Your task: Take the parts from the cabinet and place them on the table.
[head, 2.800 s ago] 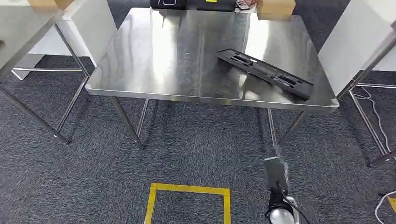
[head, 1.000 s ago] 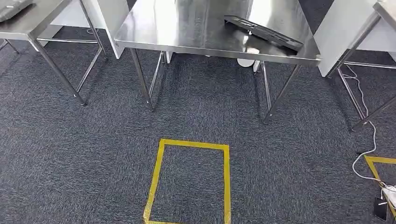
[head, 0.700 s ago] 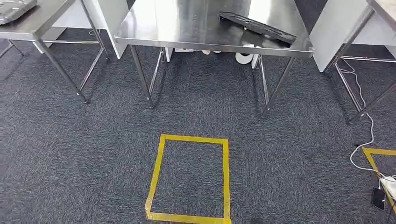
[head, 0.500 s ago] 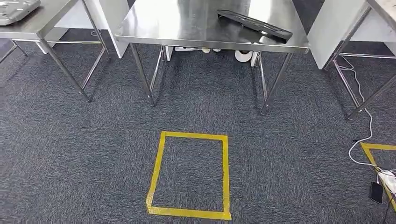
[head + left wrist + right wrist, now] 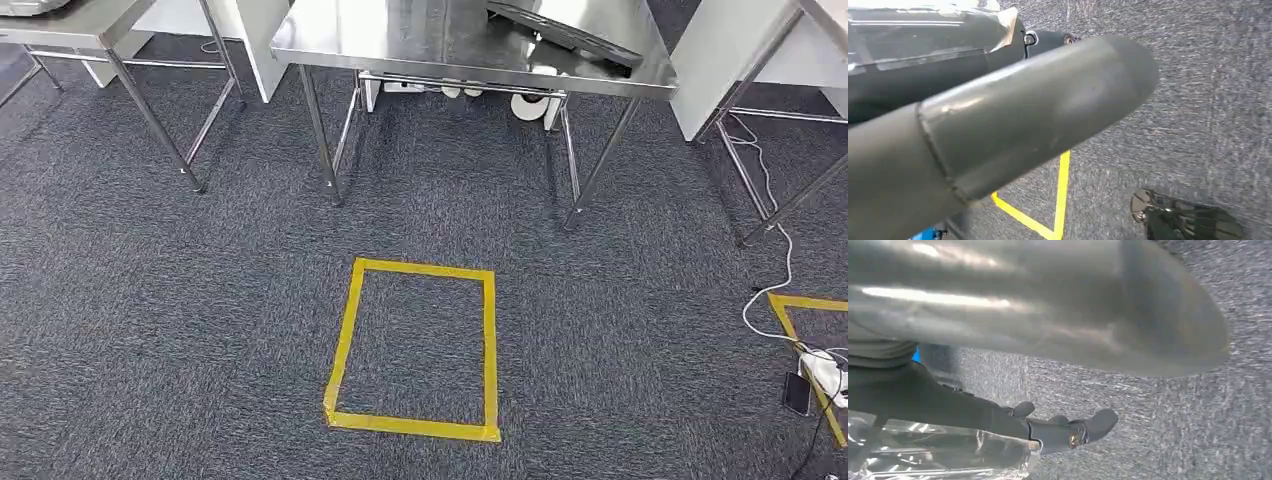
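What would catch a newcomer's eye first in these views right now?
The yellow tape square on the dark grey carpet, in the middle of the head view, stands out most. Beyond it stands a shiny steel table with a long black part lying near its right edge. In the wrist views, each hand's thick grey thumb looms close: left hand, right hand.

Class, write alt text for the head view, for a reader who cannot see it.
A steel table stands on dark grey carpet at the top of the view, with a long black part lying on its right side. A yellow tape rectangle marks the floor in front of it. More steel tables show at the edges, and a white cable trails at the right.
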